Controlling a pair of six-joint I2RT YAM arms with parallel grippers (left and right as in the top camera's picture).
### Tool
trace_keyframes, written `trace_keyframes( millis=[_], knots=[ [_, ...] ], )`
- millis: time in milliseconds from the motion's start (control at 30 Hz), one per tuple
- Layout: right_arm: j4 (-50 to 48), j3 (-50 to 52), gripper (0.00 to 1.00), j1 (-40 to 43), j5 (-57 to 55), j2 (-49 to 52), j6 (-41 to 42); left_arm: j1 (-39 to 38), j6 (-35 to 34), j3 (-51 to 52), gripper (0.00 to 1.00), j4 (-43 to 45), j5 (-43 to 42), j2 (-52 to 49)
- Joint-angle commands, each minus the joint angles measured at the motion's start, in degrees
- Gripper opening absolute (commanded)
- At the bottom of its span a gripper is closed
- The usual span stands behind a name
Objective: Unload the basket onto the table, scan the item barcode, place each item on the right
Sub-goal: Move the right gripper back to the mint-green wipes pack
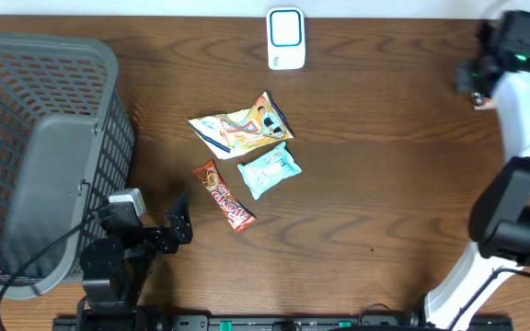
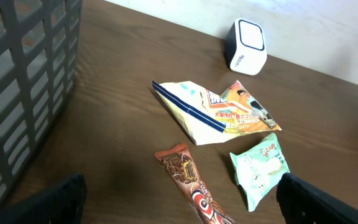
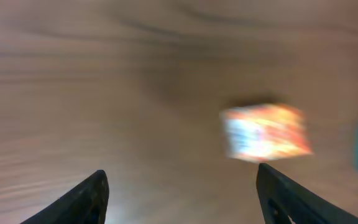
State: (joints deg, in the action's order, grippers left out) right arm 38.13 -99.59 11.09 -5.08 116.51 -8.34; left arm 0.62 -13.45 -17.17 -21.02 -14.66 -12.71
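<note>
Your left gripper (image 1: 178, 226) sits at the near left, just beside the grey basket (image 1: 113, 161). Its fingers are spread wide and hold nothing. Your right gripper (image 3: 182, 196) is over at the far right of the table (image 1: 385, 184). Its picture is blurry, but the fingers look spread apart too, with nothing between them. Three snacks lie in the middle: an orange bag (image 1: 242, 124), a blue-green pack (image 1: 270, 171) and a red bar (image 1: 225, 196). The white scanner (image 1: 285, 39) stands at the far edge. Both grippers are well apart from the snacks.
</note>
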Motion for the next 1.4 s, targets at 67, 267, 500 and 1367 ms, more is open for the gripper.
trace_keyframes(
  millis=[67,267,500,1367],
  knots=[
    [4.31,0.07,0.61,-11.13,15.54,-3.67,11.37,-0.07,0.76,0.24,0.98,0.04,0.35,0.15],
    [11.82,0.07,0.67,-22.03,22.93,-3.76,15.67,-0.07,0.76,0.24,0.98,0.04,0.35,0.15],
    [18.16,0.07,0.93,-37.92,19.06,-3.74,16.22,-0.07,0.76,0.24,0.98,0.04,0.35,0.15],
    [15.67,0.09,0.89,-61.79,-18.36,10.64,36.63,-0.07,0.76,0.24,0.98,0.02,0.35,0.15]
  ],
)
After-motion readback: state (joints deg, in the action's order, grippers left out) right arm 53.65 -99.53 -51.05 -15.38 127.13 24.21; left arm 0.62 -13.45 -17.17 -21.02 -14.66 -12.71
